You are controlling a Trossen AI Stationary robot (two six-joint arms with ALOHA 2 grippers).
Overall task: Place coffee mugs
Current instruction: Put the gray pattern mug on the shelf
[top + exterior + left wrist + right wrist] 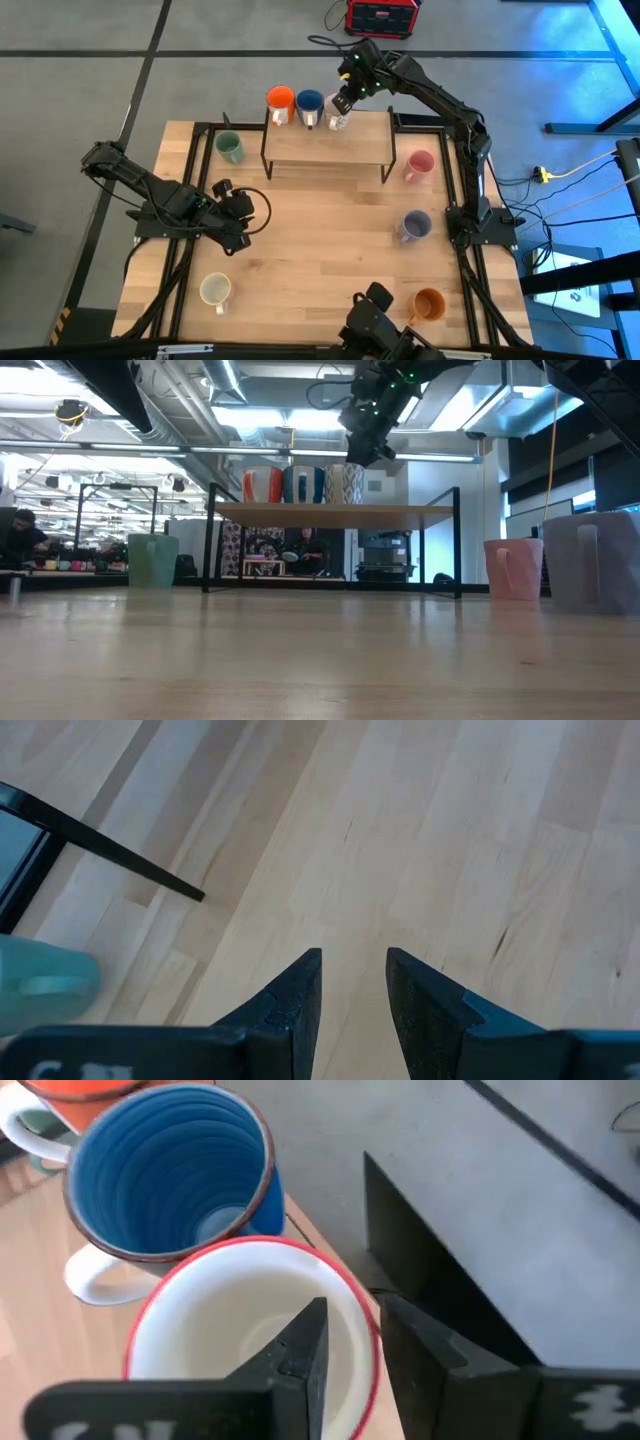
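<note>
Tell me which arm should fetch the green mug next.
Left, probably. The left gripper hangs open nearer the green mug, while the right gripper is open around the white mug's rim on the shelf.

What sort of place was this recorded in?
Probably a robotics lab or open industrial workspace. The low view shows exposed ceiling ducts and long workbenches behind the light wooden table; a red power unit sits on the grey floor.

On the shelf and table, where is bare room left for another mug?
Shelf: bare right of the white mug the right gripper is at; its left end is crowded with orange mug and blue mug. Table middle, between left gripper and lavender mug, is bare.
</note>
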